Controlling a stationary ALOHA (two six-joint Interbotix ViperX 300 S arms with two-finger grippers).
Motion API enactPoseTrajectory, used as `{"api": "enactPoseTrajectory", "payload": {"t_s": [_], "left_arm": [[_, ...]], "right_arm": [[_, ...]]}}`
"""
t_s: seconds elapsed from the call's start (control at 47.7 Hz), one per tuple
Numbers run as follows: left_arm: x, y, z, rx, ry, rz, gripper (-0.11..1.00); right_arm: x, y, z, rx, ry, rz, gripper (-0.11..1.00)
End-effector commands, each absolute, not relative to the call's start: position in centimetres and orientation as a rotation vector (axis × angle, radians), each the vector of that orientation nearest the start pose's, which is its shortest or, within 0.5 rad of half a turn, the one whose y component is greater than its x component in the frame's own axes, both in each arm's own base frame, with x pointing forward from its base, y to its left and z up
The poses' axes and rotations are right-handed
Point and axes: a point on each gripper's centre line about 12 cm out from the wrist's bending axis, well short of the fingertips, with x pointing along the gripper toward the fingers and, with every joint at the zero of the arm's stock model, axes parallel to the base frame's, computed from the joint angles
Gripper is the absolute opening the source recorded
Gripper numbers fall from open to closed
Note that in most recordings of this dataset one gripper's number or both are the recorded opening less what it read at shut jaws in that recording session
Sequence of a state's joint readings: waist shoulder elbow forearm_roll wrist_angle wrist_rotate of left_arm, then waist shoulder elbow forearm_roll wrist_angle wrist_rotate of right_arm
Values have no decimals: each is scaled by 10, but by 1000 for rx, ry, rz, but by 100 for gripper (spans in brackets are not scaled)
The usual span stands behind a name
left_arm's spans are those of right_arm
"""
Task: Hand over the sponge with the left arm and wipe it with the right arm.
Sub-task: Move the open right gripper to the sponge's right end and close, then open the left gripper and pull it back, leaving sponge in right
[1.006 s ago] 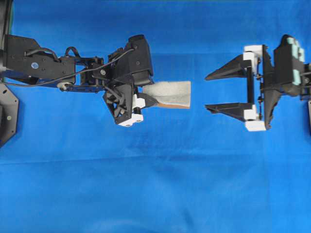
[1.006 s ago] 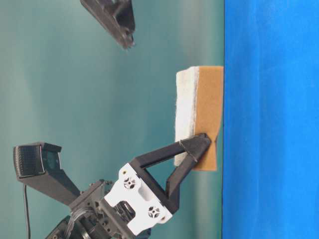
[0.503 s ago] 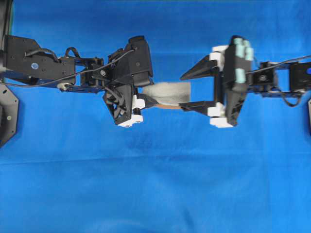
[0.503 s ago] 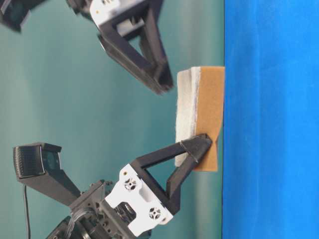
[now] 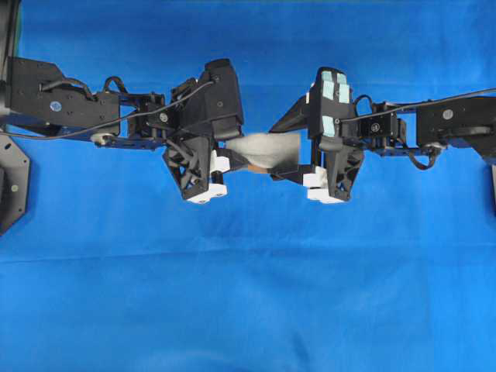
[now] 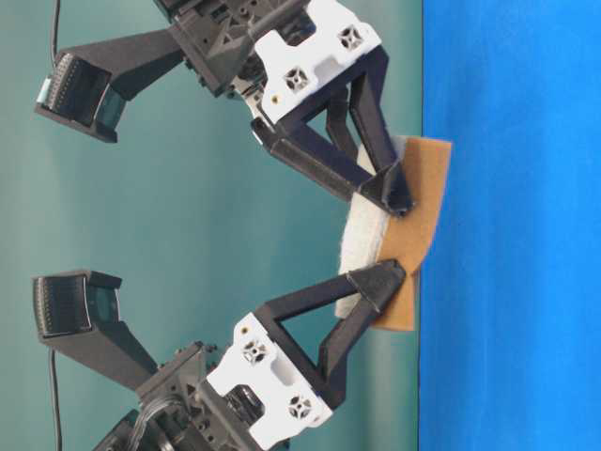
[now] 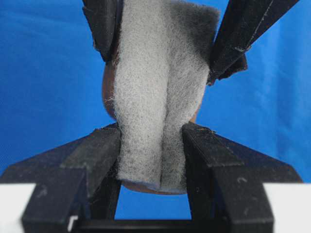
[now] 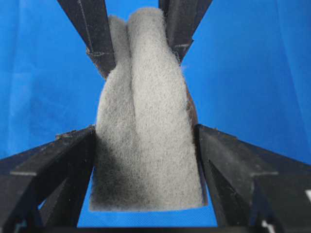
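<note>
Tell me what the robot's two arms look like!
Both are black, jointed, with thin black cables. The left arm has a plain black wrist; the right arm has pale blue-green strips. Each gripper has two pointed black fingers and white clips.

Black jointed arms, white clips; right arm (image 5: pixel 403 128) bears pale blue-green strips.

Both tools crowd the sponge (image 5: pixel 267 149) mid-scene, blocking passage there. Blue tabletop (image 5: pixel 248 294) lies open below and above them.

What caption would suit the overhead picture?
Two robot grippers, left and right, meet around a grey sponge above a blue cloth.
</note>
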State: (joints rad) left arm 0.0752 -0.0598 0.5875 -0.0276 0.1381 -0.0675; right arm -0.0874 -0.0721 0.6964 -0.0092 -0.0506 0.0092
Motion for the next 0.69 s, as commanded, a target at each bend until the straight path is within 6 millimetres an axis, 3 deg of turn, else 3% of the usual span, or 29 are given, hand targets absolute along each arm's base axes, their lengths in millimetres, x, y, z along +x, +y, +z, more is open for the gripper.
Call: {"api": "enactPoseTrajectory", "payload": {"t_s": [0.0, 0.147, 0.21, 0.398, 0.482, 0.545, 0.671], "left_arm": [[394, 27, 224, -110, 607, 93, 30], [393, 26, 223, -111, 609, 90, 30], [394, 26, 223, -109, 606, 90, 30], [394, 25, 224, -106, 598, 86, 26], [394, 24, 225, -104, 597, 83, 26], [393, 24, 226, -104, 594, 83, 35], [387, 23, 230, -104, 584, 83, 66]], "right_arm": [[383, -34, 201, 20, 543, -85, 74], [383, -34, 200, 2, 547, -79, 69], [382, -34, 201, -5, 550, -77, 60], [381, -34, 199, -12, 573, -75, 14], [379, -34, 199, -11, 575, -75, 14], [378, -34, 201, -10, 570, -75, 14], [375, -33, 204, -11, 563, -75, 14]]}}
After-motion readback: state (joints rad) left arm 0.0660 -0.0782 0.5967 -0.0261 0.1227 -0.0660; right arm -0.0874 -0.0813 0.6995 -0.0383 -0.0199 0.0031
